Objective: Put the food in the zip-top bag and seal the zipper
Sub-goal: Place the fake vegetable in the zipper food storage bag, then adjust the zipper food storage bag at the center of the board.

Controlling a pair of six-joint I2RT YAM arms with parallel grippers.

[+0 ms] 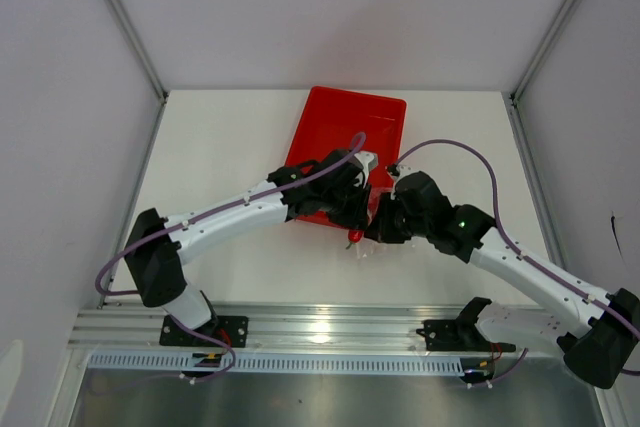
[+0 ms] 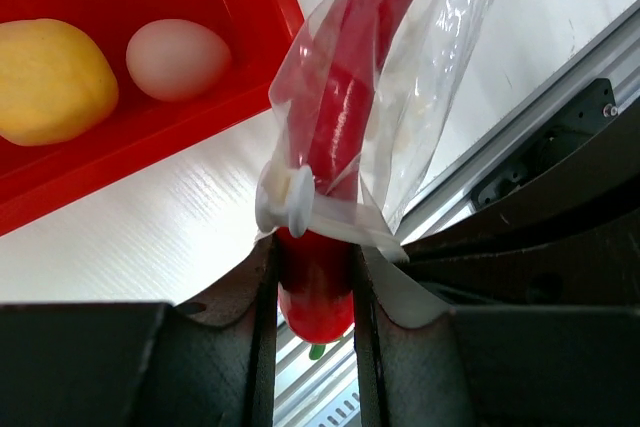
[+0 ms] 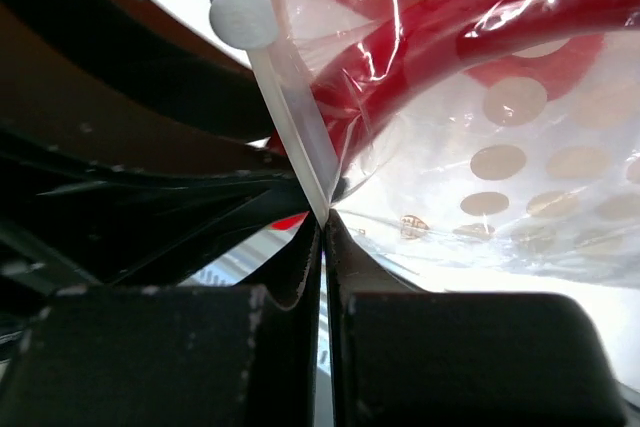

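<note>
White surface: bag-loading pose.
Left jaws pinch slim red chili pepper protruding from transparent crinkly zip-top bag; right jaws clamp bag edge. Yellow roundish fruit, pale egg-sized ball lie in red rectangular plastic tray.

White table, pale panel walls, aluminium rail along near edge, even light.

Red chili partly in clear bag; yellow fruit & pale ball in red tray.
</note>
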